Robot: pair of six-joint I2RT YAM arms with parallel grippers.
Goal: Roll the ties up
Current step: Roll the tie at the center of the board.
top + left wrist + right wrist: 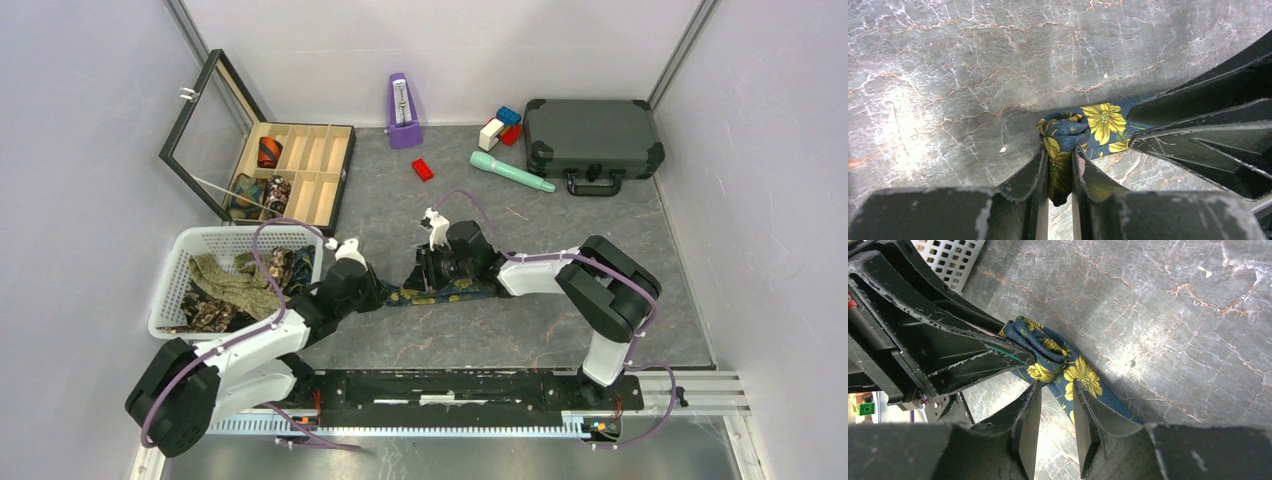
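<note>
At the middle of the table (500,335) | your left gripper (1055,162) pinched the folded end of the navy tie (1102,124) | your right gripper (1057,390) sat at it, jaws slightly spread, holding nothing.

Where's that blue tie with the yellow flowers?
Centre of the top view: the blue tie, pinched by the left end effector, just right of the white basket.
</note>
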